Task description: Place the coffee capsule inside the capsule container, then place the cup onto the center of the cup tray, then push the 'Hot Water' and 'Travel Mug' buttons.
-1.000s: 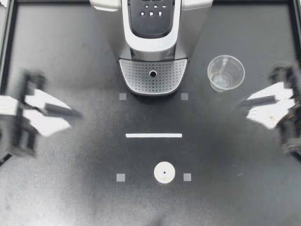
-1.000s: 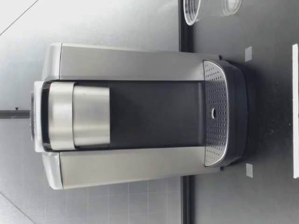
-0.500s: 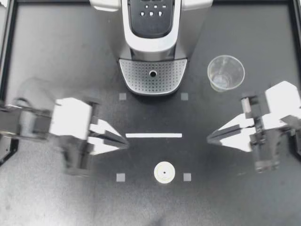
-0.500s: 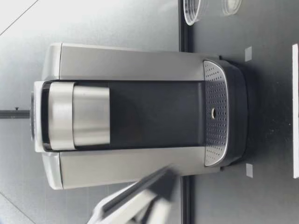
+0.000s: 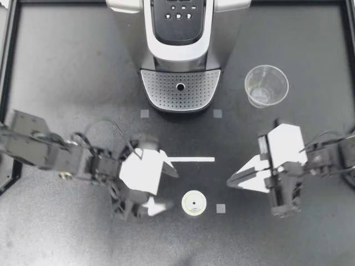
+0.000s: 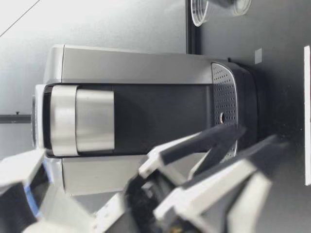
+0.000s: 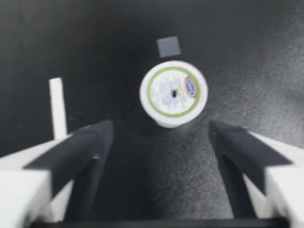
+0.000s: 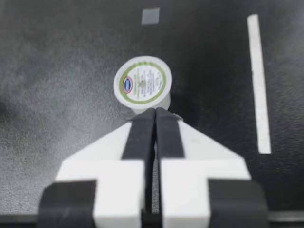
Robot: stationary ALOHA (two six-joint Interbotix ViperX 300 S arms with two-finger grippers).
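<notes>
- My left arm [image 5: 44, 149] comes in from the left edge and lies low across the table [image 5: 66, 66], its wrist bent toward the middle.
- My left gripper [image 5: 171, 189] has its fingers wide apart and holds nothing. One fingertip lies at the white tape line [image 5: 191, 159], and the other is nearer, just left of the coffee capsule [image 5: 194, 203].
- The white body of that gripper covers the left end of the tape line.
- In the left wrist view the capsule [image 7: 173, 92] stands upright on the table, lid up. It is just ahead of the gap between the parted fingers [image 7: 80, 152] and touches neither.
- The capsule sits in the near middle of the table, with a grey square marker [image 5: 221, 208] just to its right.
- The coffee machine [image 5: 180, 50] stands at the far middle with its button panel [image 5: 178, 14] facing up. Its perforated cup tray [image 5: 161, 88] has nothing standing on it.
- The clear cup [image 5: 266, 86] stands upright on the table to the right of the tray, apart from the machine.
- My right arm [image 5: 333, 158] reaches in from the right edge, nearer than the cup.
- My right gripper [image 5: 230, 183] has its fingers pressed together on nothing and points left toward the capsule.
- In the right wrist view the joined fingertips [image 8: 155, 114] sit just in front of the capsule [image 8: 142, 84]. They do not touch it.
</notes>
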